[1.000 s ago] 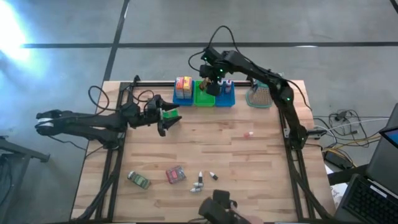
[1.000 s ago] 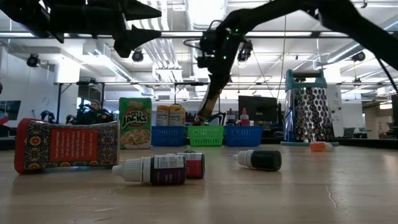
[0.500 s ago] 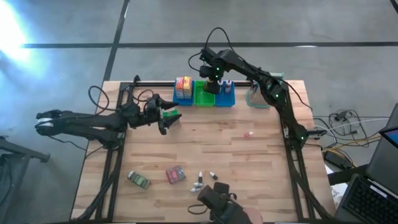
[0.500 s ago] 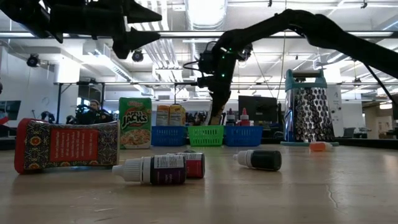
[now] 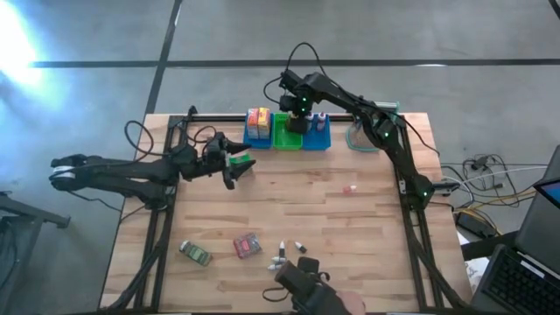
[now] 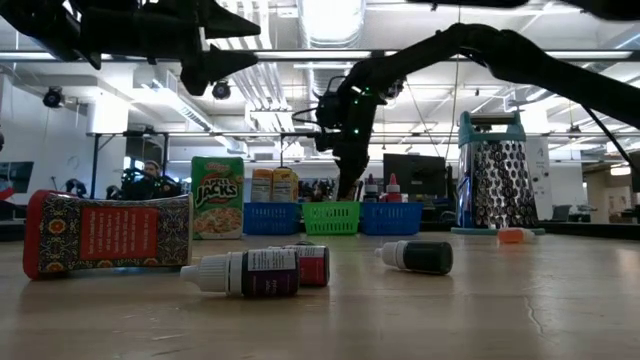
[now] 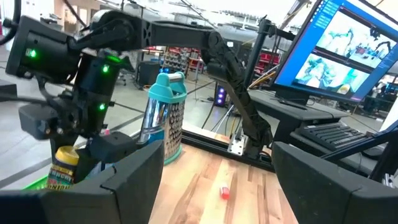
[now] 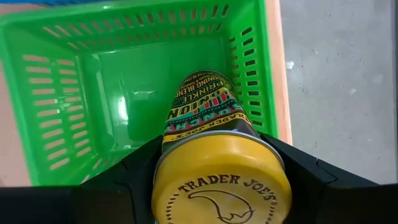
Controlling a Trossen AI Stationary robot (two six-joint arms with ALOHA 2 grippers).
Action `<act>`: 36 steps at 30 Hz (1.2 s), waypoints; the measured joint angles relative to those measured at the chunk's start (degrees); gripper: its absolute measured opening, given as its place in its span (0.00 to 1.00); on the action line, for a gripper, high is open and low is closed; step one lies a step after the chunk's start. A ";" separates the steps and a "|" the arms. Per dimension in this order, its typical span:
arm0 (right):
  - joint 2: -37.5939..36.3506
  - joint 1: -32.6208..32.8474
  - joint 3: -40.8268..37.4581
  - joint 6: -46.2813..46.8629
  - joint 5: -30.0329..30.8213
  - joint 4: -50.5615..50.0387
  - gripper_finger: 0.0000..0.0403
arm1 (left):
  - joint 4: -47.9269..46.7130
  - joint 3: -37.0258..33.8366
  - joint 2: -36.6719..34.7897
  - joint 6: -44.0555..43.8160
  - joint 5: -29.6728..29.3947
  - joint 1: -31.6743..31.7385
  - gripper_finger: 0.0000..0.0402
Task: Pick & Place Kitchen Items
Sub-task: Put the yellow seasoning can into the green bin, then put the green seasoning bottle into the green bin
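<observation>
Landmark: the green bin [image 5: 286, 133], middle of three bins in a row at the table's far edge.
Left gripper [image 5: 234, 166]: well to the left of the green bin and nearer the front, hanging over the table; its fingers clamp a small green packet [image 5: 240, 161].
Left blue bin [image 5: 257, 131]: touching the green bin's left side; it holds yellow-red boxes [image 5: 258, 116], apparently two.
Right gripper [image 5: 296, 122]: directly over the green bin, fingers closed around a yellow-lidded Trader Joe's seasoning jar [image 8: 208, 146]; in the right wrist view the jar points down into the bin, which looks to hold nothing else.
Right blue bin [image 5: 318, 138]: touching the green bin's right side; small bottles stand in it, at least two, the exact count unclear.
Metal grater [image 5: 366, 134]: one, further right of the green bin, teal handle, not part of the sorting.
Step in hand: placing; the jar appears poised for lowering into the green bin.
Next move: probably lowering until the jar is close to the bin floor, then spreading the fingers and lifting straight up clear of the bin walls.
Loose on the table, well in front of the green bin: one green cereal box [image 6: 218, 197], one dark red patterned packet [image 6: 108, 233], three small dropper bottles [image 6: 247, 272], one small pink item [image 5: 350, 187].
Bins counted: three, two blue and one green.
</observation>
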 joint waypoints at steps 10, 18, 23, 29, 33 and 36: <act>0.84 0.02 -0.03 -0.20 0.07 0.32 0.65 | -1.62 -0.04 0.00 -0.04 -0.11 0.00 0.75; 0.62 0.02 0.47 -0.17 0.29 0.10 0.74 | -1.70 -0.04 0.00 -0.04 -0.11 0.00 0.75; -1.72 0.07 0.47 -0.39 1.29 -1.32 0.76 | -1.69 -0.04 0.00 -0.02 -0.11 0.00 0.75; -6.84 0.77 0.56 -0.32 2.23 -2.28 0.68 | -1.67 -0.04 0.00 -0.02 -0.11 0.00 0.75; -10.64 2.22 0.56 1.50 2.05 -4.88 0.60 | -1.68 -0.04 0.00 -0.56 -0.98 0.00 0.75; -13.13 4.09 0.56 1.95 2.15 -7.56 0.53 | -2.37 -0.04 0.13 -2.66 -0.98 0.00 0.75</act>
